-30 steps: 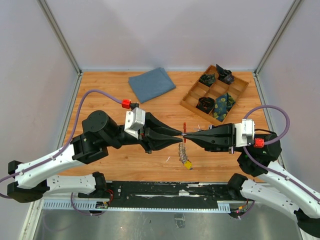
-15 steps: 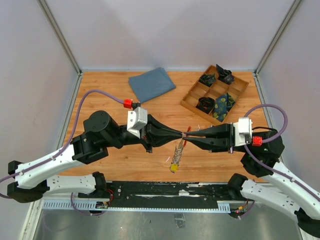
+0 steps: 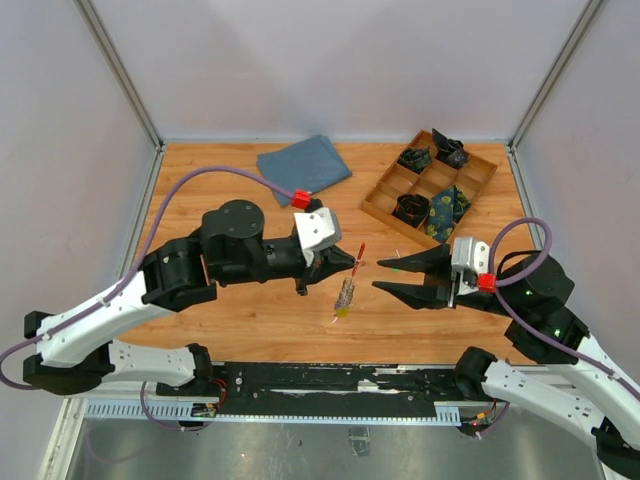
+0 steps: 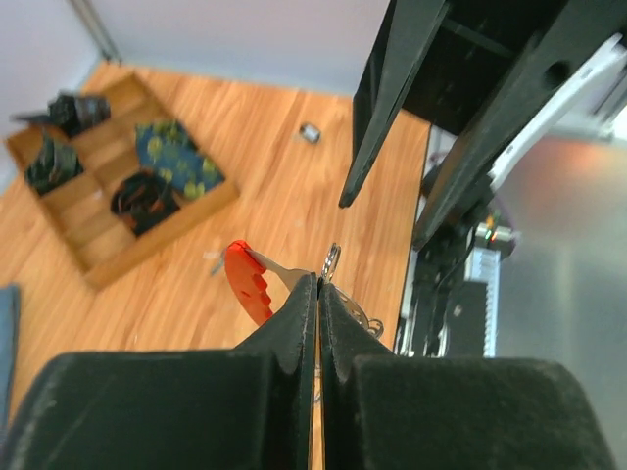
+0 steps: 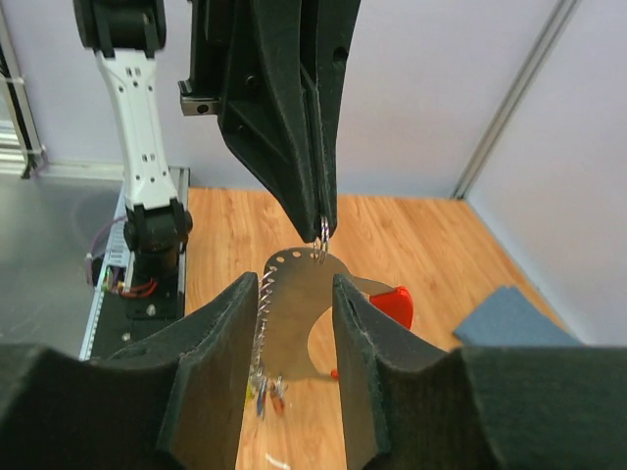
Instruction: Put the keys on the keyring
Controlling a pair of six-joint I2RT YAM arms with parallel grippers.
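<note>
Keys [image 3: 344, 295], with a yellow end lowest, hang in a bunch at 6 o'clock of the red keyring [image 3: 360, 252], and I cannot tell if they touch the desk [image 3: 270, 320]; the keyring sticks out at the tip of the left gripper [image 3: 353, 262], whose jaws are clenched on it. At 3 o'clock of the keys, near but apart from them, is the right gripper [image 3: 377, 275], its jaws released and partly open. Farther on the desk lie a wooden tray [image 3: 476, 190] of dark folded things at 1 o'clock and a blue cloth [image 3: 303, 168] at 11 o'clock.
</note>
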